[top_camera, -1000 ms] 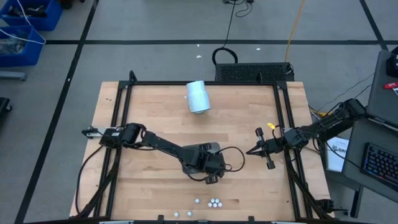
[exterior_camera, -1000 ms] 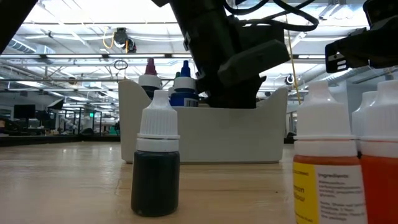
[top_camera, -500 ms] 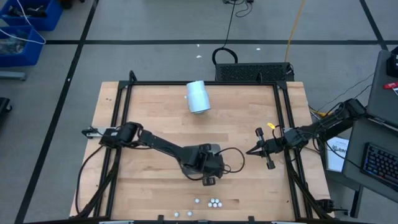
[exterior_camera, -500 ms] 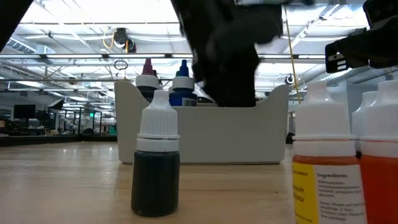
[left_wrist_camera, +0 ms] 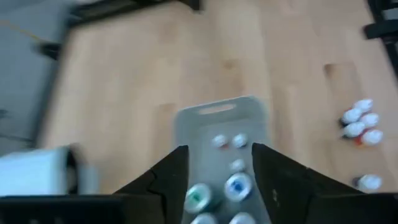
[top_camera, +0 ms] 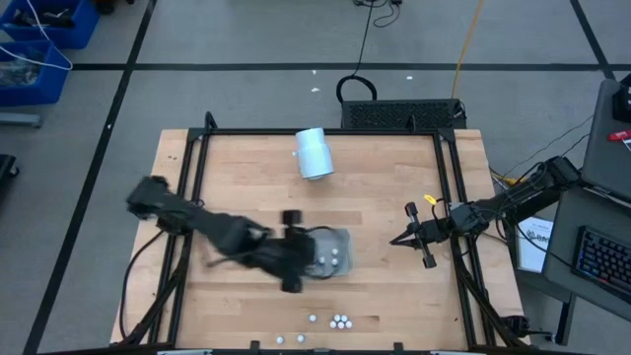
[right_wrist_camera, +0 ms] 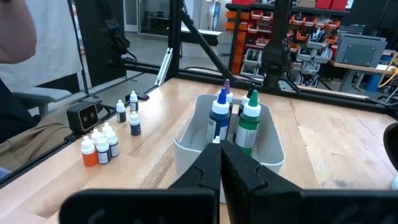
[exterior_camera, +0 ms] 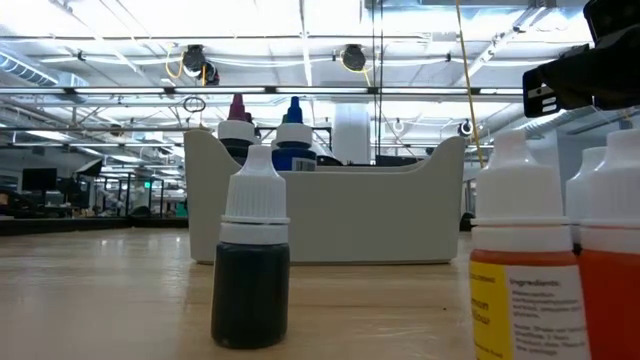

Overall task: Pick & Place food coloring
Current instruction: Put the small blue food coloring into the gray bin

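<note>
A grey tray (top_camera: 341,237) stands mid-table with several food coloring bottles upright inside, among them a blue-topped one (left_wrist_camera: 236,185) and a green-topped one (left_wrist_camera: 198,196). In the low view, purple (exterior_camera: 238,128) and blue (exterior_camera: 293,125) caps stick up over its wall (exterior_camera: 330,215). More bottles stand loose near the front edge (top_camera: 340,320); one of them is a dark bottle (exterior_camera: 250,260). My left gripper (left_wrist_camera: 214,180) hangs open above the tray's left side (top_camera: 294,254), with nothing between its fingers. My right gripper (top_camera: 399,240) waits shut at the table's right, pointing at the tray (right_wrist_camera: 219,149).
A pale-blue cylinder (top_camera: 314,153) lies on its side at the far middle of the table. A black frame (top_camera: 449,177) runs around the tabletop. Orange bottles (exterior_camera: 520,260) stand close to the low camera. Bare wood lies left of the tray.
My left gripper has risen out of the tray and drawn back toward the table's left edge, moving fast. It has left the low view. The bottles in the tray stand as before.
</note>
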You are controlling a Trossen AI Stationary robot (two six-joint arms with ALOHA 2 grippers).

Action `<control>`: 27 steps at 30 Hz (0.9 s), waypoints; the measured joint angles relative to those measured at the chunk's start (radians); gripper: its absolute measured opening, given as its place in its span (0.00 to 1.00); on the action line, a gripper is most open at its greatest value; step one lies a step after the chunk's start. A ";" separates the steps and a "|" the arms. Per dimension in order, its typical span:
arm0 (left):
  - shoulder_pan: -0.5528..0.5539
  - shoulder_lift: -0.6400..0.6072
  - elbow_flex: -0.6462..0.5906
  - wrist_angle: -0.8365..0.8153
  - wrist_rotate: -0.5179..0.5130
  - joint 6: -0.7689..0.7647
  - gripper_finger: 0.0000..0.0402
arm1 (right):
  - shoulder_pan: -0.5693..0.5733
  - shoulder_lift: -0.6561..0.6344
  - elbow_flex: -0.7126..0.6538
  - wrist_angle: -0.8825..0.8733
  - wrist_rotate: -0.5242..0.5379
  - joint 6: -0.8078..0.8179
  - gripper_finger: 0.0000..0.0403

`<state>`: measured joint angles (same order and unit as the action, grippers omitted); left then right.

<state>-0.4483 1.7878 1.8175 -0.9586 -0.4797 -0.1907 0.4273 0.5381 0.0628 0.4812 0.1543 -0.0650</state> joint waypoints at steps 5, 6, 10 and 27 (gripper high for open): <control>-0.109 -0.216 -0.173 -0.020 -0.121 -0.073 0.27 | 0.000 0.000 0.000 0.000 0.000 0.000 0.00; -0.128 -0.264 -0.230 -0.008 -0.121 -0.086 0.23 | 0.000 0.000 0.000 -0.001 0.000 0.000 0.00; -0.194 -0.459 -0.506 0.075 -0.125 -0.156 0.06 | 0.000 0.000 0.000 0.000 0.000 0.000 0.00; -0.099 -1.297 -1.393 0.838 0.317 0.233 0.01 | 0.000 0.000 0.000 0.008 0.003 0.027 0.00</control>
<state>-0.5475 0.4911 0.4245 -0.1209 -0.1623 0.0419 0.4271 0.5385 0.0631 0.4889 0.1575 -0.0383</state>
